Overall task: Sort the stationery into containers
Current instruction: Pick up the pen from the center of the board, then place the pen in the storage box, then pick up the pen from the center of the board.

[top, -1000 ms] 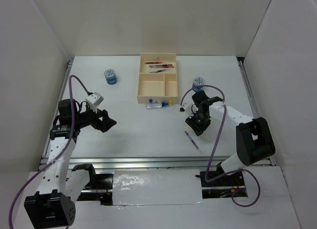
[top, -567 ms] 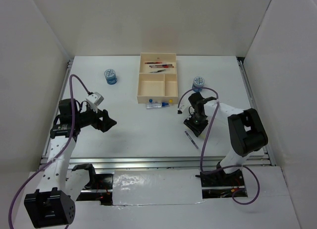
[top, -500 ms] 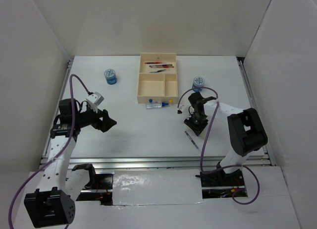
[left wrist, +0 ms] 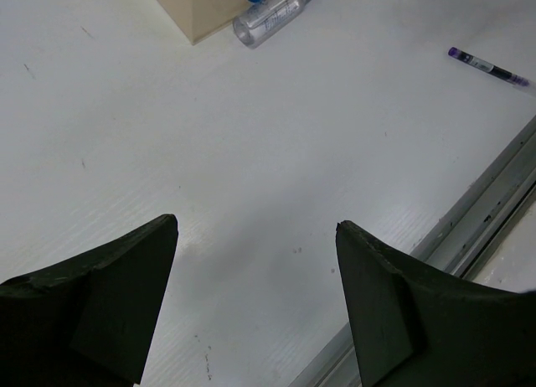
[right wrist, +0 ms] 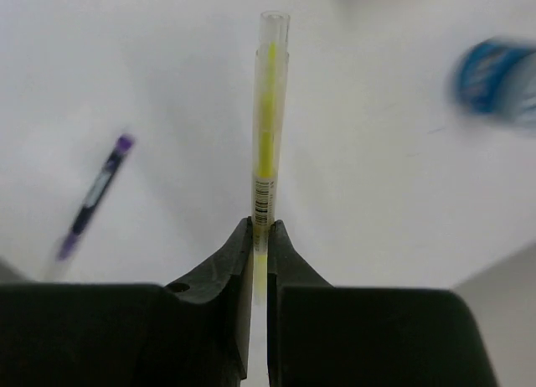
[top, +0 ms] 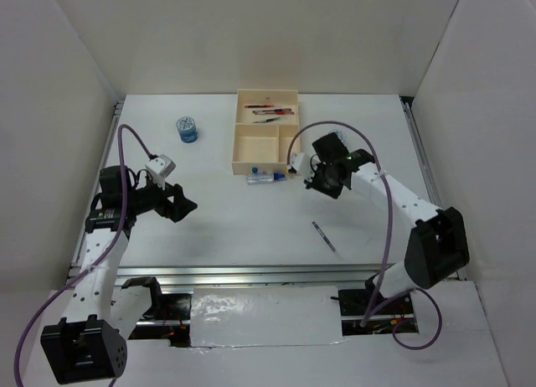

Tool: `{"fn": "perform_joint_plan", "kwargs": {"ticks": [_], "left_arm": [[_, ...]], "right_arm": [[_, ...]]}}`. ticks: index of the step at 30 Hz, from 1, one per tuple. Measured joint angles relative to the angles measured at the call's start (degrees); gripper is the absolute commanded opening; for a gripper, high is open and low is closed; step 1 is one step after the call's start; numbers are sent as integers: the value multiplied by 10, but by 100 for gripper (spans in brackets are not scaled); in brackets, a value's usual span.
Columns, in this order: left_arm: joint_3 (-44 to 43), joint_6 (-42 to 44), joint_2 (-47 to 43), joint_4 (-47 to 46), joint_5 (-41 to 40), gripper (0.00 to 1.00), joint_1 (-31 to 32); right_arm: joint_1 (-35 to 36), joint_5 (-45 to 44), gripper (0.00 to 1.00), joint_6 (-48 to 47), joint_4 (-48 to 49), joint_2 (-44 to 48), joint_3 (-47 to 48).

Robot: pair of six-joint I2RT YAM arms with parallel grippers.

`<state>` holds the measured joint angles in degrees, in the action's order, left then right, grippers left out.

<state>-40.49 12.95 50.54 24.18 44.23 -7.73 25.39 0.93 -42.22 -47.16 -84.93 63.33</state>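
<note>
Beside the tray (top: 235, 144), the right gripper (right wrist: 260, 232) is clamped on the yellow pen (right wrist: 266, 136) for transfer; the next move, in my judgement, is release over the long compartment (top: 280, 99).

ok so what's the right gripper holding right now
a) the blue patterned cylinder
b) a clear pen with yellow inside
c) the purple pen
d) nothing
b: the right wrist view shows the right gripper shut on the clear pen with yellow inside, which sticks out ahead of the fingers, while the purple pen lies on the table.
</note>
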Motion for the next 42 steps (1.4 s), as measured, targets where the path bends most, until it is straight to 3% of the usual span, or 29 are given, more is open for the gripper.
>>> {"fn": "perform_joint_plan", "kwargs": {"ticks": [4, 7, 16, 20, 23, 25, 29, 32, 38, 42], "left_arm": [[0, -15, 14, -21, 7, 88, 0], [0, -28, 29, -36, 10, 88, 0], [0, -42, 72, -69, 20, 88, 0], [0, -42, 89, -71, 22, 88, -2], [0, -43, 92, -74, 22, 88, -5], [0, -43, 94, -79, 22, 88, -8], [0, -44, 96, -85, 23, 90, -10], [0, -44, 97, -88, 26, 91, -10], [-20, -47, 114, -85, 43, 86, -9], [-63, -49, 129, -77, 55, 84, 21]], "right_arm": [[30, -41, 0, -74, 47, 19, 99], [35, -69, 0, -129, 101, -17, 165], [21, -104, 0, -225, 308, -371, 456], [19, -95, 0, -266, 344, -488, 553], [19, -88, 6, -299, 351, -544, 599], [19, -86, 15, -319, 357, -569, 615], [19, -86, 35, -339, 360, -588, 616], [19, -82, 42, -341, 357, -587, 616], [24, -69, 42, -302, 332, -517, 565], [30, -56, 41, -221, 292, -380, 479]]}}
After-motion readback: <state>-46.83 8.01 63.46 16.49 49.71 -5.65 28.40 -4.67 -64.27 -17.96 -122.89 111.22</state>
